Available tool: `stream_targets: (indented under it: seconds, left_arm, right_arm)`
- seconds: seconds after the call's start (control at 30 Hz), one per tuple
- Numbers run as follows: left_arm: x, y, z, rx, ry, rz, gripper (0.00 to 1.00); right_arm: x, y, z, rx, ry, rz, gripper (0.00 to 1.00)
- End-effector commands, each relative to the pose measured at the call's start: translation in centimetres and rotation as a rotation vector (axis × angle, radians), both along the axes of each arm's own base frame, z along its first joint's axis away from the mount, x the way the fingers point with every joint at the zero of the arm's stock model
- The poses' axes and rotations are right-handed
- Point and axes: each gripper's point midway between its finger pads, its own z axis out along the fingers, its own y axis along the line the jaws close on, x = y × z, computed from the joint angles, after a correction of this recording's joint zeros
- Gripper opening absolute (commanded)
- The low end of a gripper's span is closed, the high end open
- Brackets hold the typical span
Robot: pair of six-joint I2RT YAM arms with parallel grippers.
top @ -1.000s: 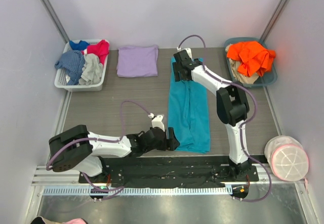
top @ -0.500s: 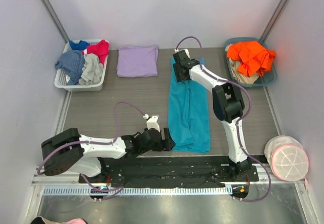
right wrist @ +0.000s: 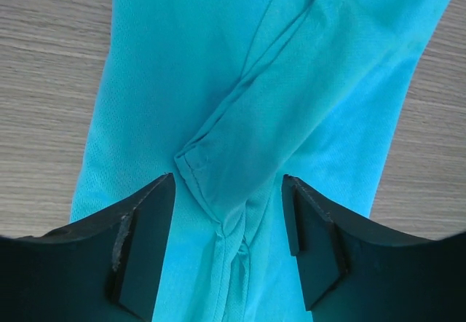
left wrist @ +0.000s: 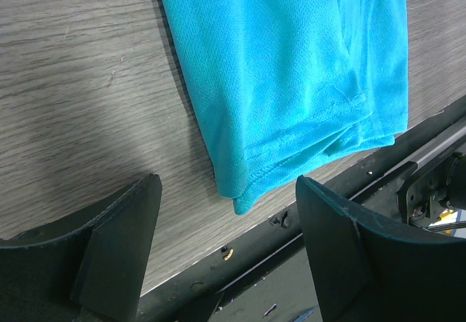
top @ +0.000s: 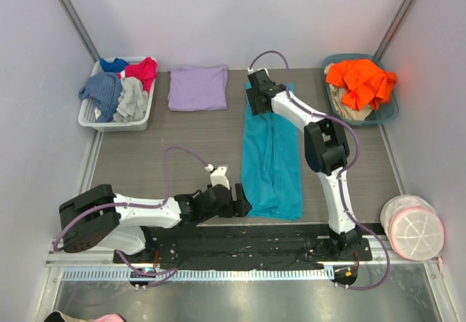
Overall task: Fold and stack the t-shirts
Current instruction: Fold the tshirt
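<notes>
My left gripper stands open, with a hem corner of the teal shirt between its fingers. My right gripper is open too, straddling a sleeve fold.

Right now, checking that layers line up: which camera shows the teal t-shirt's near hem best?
Left wrist view: the teal t-shirt lies close up, hem layers and stitching visible. The top view shows the whole folded shirt, hem too small to judge. The right wrist view shows only a sleeve fold.

Matt fine-mesh cloth t-shirt, wood-grain table
</notes>
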Motion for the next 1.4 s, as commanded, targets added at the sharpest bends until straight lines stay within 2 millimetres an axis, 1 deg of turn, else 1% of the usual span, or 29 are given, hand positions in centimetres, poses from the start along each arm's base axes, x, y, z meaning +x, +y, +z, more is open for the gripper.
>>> stream_targets:
  seconds: [0.0, 0.1, 0.13, 0.27, 0.37, 0.63, 0.8, 0.87, 1.07, 1.13, 1.27, 1.37]
  left_arm:
    - [-0.1, 1.4, -1.2, 0.052, 0.011, 0.027, 0.80]
    - [-0.1, 1.6, -1.4, 0.055, 0.014, 0.031, 0.80]
    - [-0.1, 1.6, -1.4, 0.053, 0.016, 0.032, 0.80]
    - [-0.2, 1.7, -1.4, 0.056, 0.016, 0.034, 0.80]
    - [-0.1, 1.7, -1.4, 0.057, 0.014, 0.036, 0.80]
    - [-0.1, 1.7, -1.6, 0.062, 0.018, 0.036, 0.80]
    - [-0.1, 1.6, -1.6, 0.061, 0.019, 0.035, 0.80]
    - [-0.1, 1.6, -1.6, 0.060, 0.018, 0.032, 0.80]
    - [-0.2, 1.7, -1.7, 0.064, 0.019, 0.031, 0.80]
    - [-0.2, 1.7, -1.6, 0.062, 0.018, 0.031, 0.80]
    - [-0.2, 1.8, -1.7, 0.066, 0.018, 0.033, 0.80]
    - [-0.2, 1.7, -1.7, 0.066, 0.018, 0.033, 0.80]
  right_arm:
    - [1.2, 1.2, 0.8, 0.029, -0.029, 0.035, 0.65]
    - [1.3, 1.5, 0.3, 0.031, -0.021, 0.047, 0.61]
    - [1.4, 1.4, -0.1, 0.029, -0.015, 0.047, 0.60]
    - [1.5, 1.7, -0.4, 0.029, -0.012, 0.056, 0.57]
    - [1.6, 1.9, -0.4, 0.035, -0.011, 0.063, 0.56]
    - [1.6, 1.8, -0.2, 0.034, -0.016, 0.065, 0.48]
    - [1.5, 1.6, -0.5, 0.021, -0.011, 0.062, 0.48]
    - [1.3, 1.4, -0.4, 0.015, -0.010, 0.058, 0.50]
    - [1.4, 1.4, 0.6, 0.004, -0.033, 0.065, 0.52]
    - [1.5, 1.6, 1.0, 0.005, -0.042, 0.069, 0.52]
    - [1.3, 2.0, 0.7, -0.001, -0.036, 0.074, 0.52]
    - [1.0, 2.1, 0.4, -0.051, -0.032, 0.100, 0.52]
